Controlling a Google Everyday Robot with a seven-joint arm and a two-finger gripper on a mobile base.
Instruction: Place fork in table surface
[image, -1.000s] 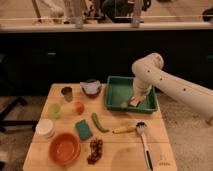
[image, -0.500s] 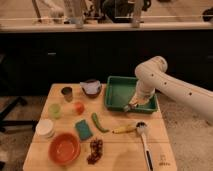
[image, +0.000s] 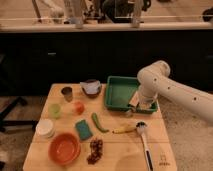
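My gripper (image: 133, 107) hangs from the white arm (image: 160, 85) over the front right corner of the green tray (image: 116, 98), right at its front rim and well above the pale wood table surface (image: 120, 155). A tan block (image: 134, 101) shows at the gripper. I cannot make out the fork; it is hidden at the gripper or too slender to see.
A white-handled dish brush (image: 145, 145) and a yellow item (image: 123, 130) lie just in front of the gripper. A green pod (image: 99, 123), green sponge (image: 83, 129), red bowl (image: 64, 148), dark grapes (image: 95, 150), cups and a grey bowl (image: 91, 88) fill the left half.
The gripper has moved from inside the tray toward its front rim. The other things have not moved.
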